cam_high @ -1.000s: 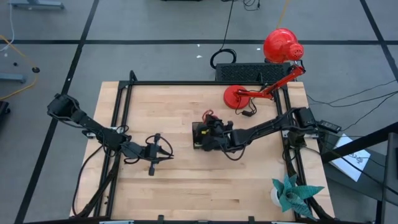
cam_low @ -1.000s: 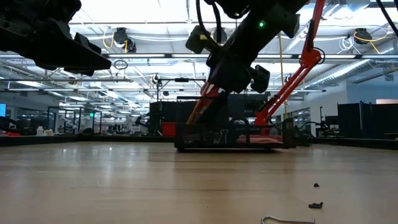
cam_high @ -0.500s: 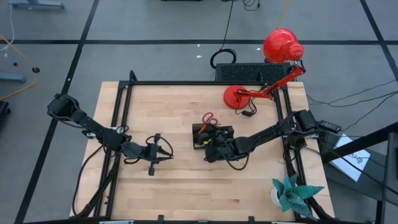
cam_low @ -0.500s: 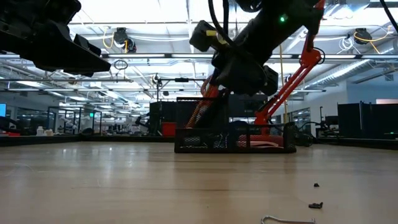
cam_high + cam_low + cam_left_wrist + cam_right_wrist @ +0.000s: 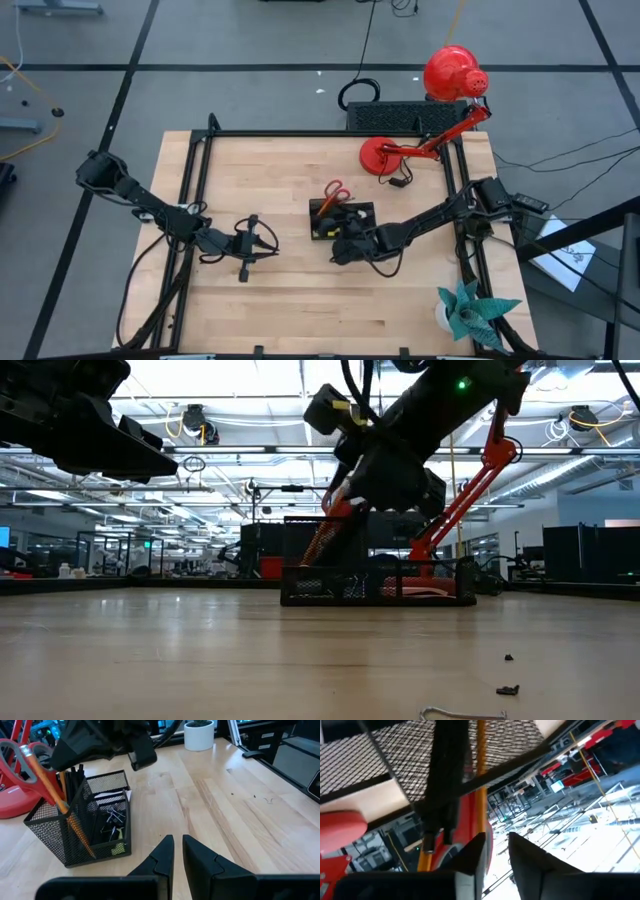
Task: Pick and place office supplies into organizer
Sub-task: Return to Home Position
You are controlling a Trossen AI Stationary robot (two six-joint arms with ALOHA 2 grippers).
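**High view:** the organizer (image 5: 362, 210) is seen mid-table, with scissors (image 5: 335, 190) standing out of its far end. The right gripper (image 5: 343, 248) is held over the organizer. The left gripper (image 5: 265, 244) waits well apart from the organizer, on the left arm's side.

**Low view:** the right gripper is seen higher than the organizer's rim, near the leaning handles.

**Left wrist view:** the left fingers are nearly together and nothing is held. A pencil (image 5: 50, 785) leans out of the organizer, and clips (image 5: 112, 815) lie inside it.

**Right wrist view:** the right fingers are parted with nothing between them. The pencil and the organizer's mesh are seen close ahead.

If the right arm were swung low or sideways from here, the pencil or scissors could be caught. The light organizer could then be tipped or dragged and its contents spilled. A rise clear of the organizer is judged the safer move.
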